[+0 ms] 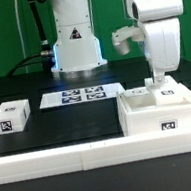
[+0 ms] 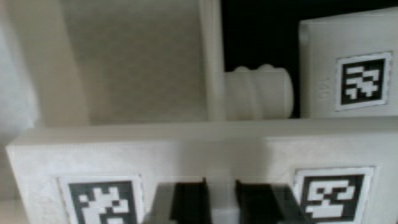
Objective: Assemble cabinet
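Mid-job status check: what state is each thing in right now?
Cabinet: resting at the exterior view's right, not lifted.
Claw: down at the Cabinet top; shut.
Block: loose at the exterior view's left, untouched.
Marker board: lying flat.

One large white box [image 1: 145, 115], one small white block [image 1: 10, 119], one marker board [image 1: 83, 94], one long white rail [image 1: 64, 160], one robot arm [image 1: 158, 32] with one pincer [image 1: 159, 75], one tabletop [image 1: 78, 122].
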